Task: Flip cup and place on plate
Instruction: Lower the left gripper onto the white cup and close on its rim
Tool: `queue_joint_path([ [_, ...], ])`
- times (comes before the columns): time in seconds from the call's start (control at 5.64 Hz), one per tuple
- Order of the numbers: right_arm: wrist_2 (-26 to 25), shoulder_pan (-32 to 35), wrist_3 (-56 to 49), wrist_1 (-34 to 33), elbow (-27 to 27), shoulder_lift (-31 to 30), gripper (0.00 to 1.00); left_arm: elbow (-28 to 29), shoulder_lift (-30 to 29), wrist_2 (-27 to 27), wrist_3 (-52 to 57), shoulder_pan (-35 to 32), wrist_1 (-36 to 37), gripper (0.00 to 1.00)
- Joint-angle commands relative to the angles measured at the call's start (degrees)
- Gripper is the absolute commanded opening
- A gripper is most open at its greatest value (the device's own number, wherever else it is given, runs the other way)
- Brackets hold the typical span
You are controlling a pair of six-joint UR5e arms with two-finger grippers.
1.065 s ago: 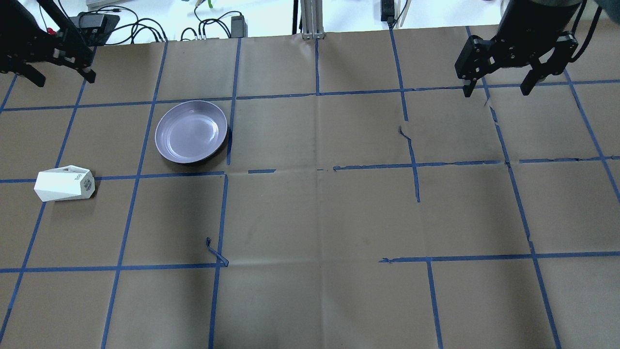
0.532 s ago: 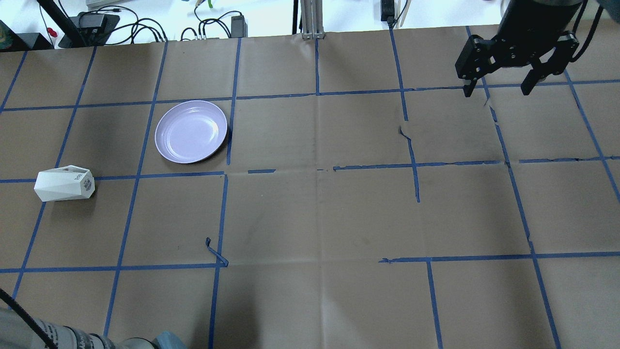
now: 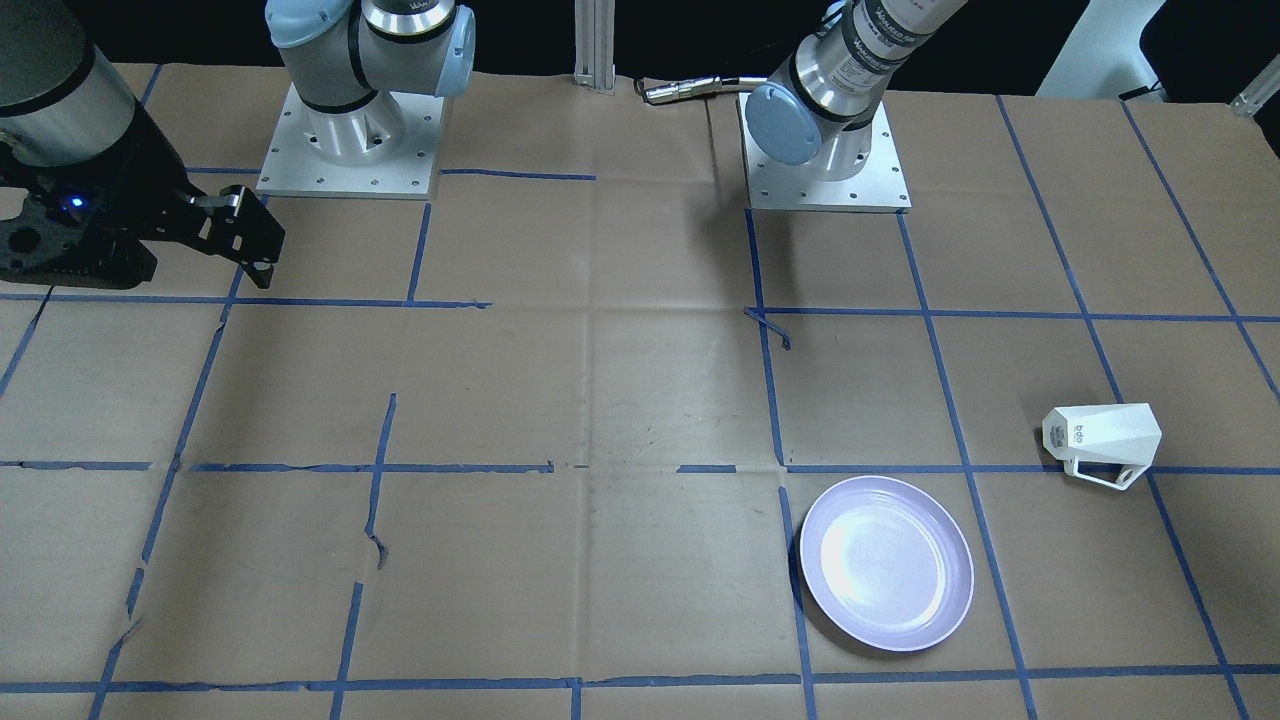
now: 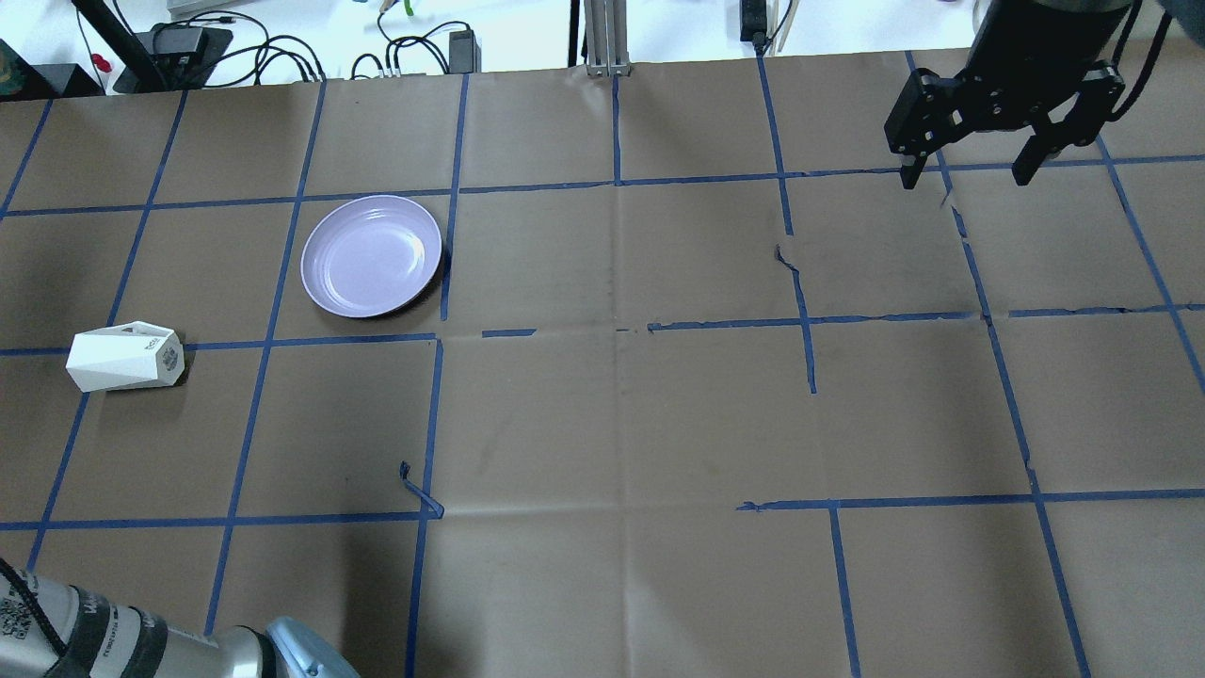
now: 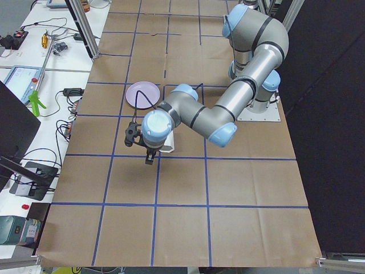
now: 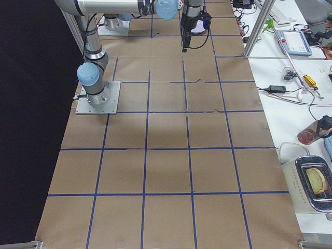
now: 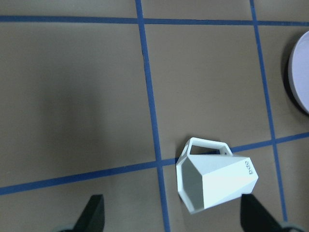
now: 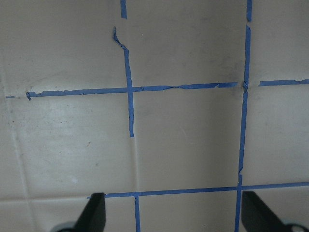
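The white faceted cup lies on its side at the table's left, its handle flat on the paper. The lavender plate sits empty and apart from it. My left gripper is open and hangs well above the cup, which lies between the fingers in its wrist view. In the exterior left view the left gripper covers part of the cup. My right gripper is open and empty at the far right.
Brown paper with a blue tape grid covers the table. The left arm's elbow shows at the near left corner. Cables and power bricks lie beyond the far edge. The two arm bases stand at the robot's side.
My left gripper has left the far left corner of the overhead view. The left arm's elbow has come in at the near left. The cup, the plate and the right arm have not moved.
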Motion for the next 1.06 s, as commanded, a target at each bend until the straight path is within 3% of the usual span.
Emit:
queue_joint_path([
  [0.0,0.00,0.00,0.00,0.00,0.00,0.00,1.00,0.56,-8.39,-12.53,2.15,3.35,-8.36,0.99],
  [0.53,0.00,0.00,0.00,0.00,0.00,0.00,1.00,0.65,-14.32,-14.43,17.32,3.71,-26.88,0.99],
  [0.89,0.00,0.00,0.00,0.00,0.00,0.00,1.00,0.56,-18.27,-14.26,23.22,3.79,-31.83,0.99],
])
